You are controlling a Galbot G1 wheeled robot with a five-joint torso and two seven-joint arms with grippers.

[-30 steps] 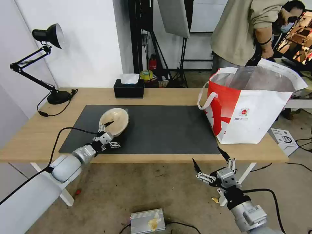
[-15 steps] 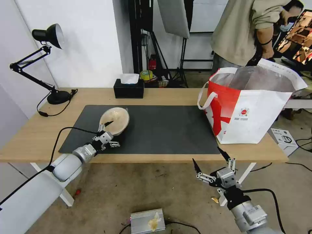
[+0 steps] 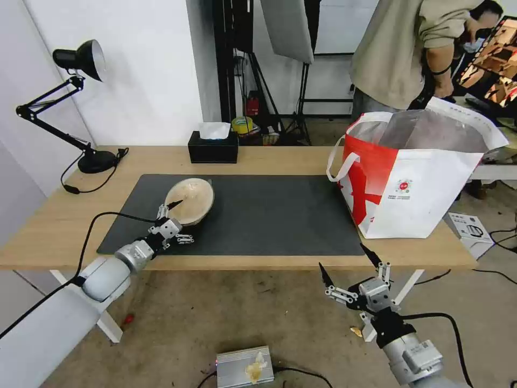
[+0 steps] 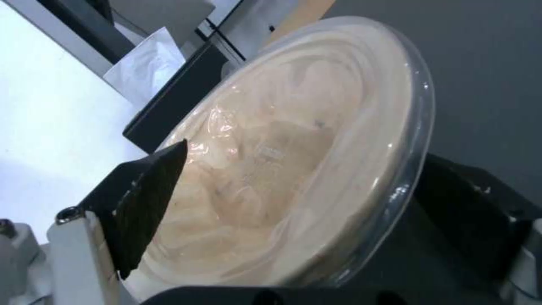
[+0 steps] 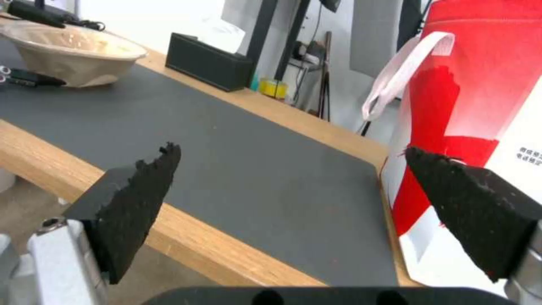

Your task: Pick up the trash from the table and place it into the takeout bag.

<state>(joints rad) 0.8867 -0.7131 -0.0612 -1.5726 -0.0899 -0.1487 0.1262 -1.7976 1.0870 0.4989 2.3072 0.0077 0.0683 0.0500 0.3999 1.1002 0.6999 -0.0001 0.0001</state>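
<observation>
The trash in sight is a beige paper-pulp bowl (image 3: 189,198), tilted on the left part of the dark mat (image 3: 269,215) of the table (image 3: 48,231). My left gripper (image 3: 182,222) is open across its near rim, one finger inside the bowl and one outside below it. The left wrist view shows the bowl (image 4: 294,161) wide between the fingers (image 4: 147,199). The takeout bag (image 3: 425,183) stands open at the table's right end. My right gripper (image 3: 343,257) hangs open and empty below the front edge, facing the bag (image 5: 452,106).
A black tissue box (image 3: 214,146) sits at the back edge. A black desk lamp (image 3: 97,160) stands at the back left with its cable on the wood. On the floor are a small white box (image 3: 471,231) and a silver unit (image 3: 245,366).
My left gripper has slid slightly to the left along the bowl's near rim; the bowl has hardly moved. The right arm is still.
</observation>
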